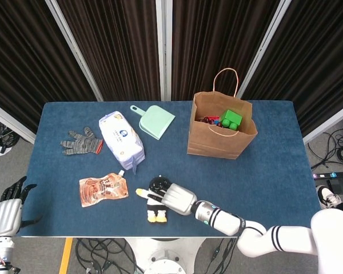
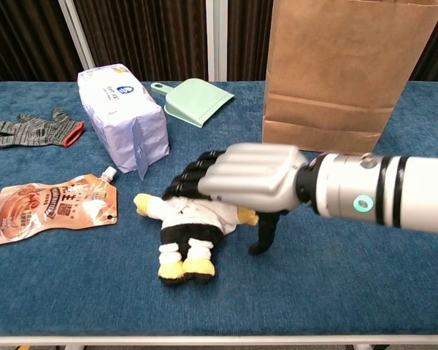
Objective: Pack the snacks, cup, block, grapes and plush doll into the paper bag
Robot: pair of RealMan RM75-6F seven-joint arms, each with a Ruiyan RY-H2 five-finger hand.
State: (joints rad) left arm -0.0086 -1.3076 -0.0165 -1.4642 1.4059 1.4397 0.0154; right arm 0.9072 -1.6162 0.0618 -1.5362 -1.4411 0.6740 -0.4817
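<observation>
The small black-and-white plush doll with yellow feet (image 2: pixel 184 233) lies flat on the blue table (image 1: pixel 274 171) near the front edge, roughly midway between the left and right edges. Its long axis runs close to front-to-back, feet toward the front edge and head toward the rear. The right hand (image 2: pixel 237 175) is directly over the doll's upper body, palm down, with its dark fingers (image 2: pixel 190 179) curled over the head end and the thumb reaching down to the table on the doll's right side. The fingers have not closed on the doll; the doll rests on the table and is not lifted. The left hand (image 1: pixel 8 208) is off the table beyond the front-left corner, fingers apart and holding nothing, and is well apart from the doll, so the right hand is the nearer hand by a wide margin. The brown paper bag with twisted handles (image 1: pixel 220 128) stands upright toward the rear edge, right of centre, with a green block (image 1: pixel 231 119) already visible inside. From the doll, the bag lies rearward and to the right. In judgement, the coming move depends on securing the doll across its short axis, lifting it, and carrying it rearward and rightward above the bag rim.
</observation>
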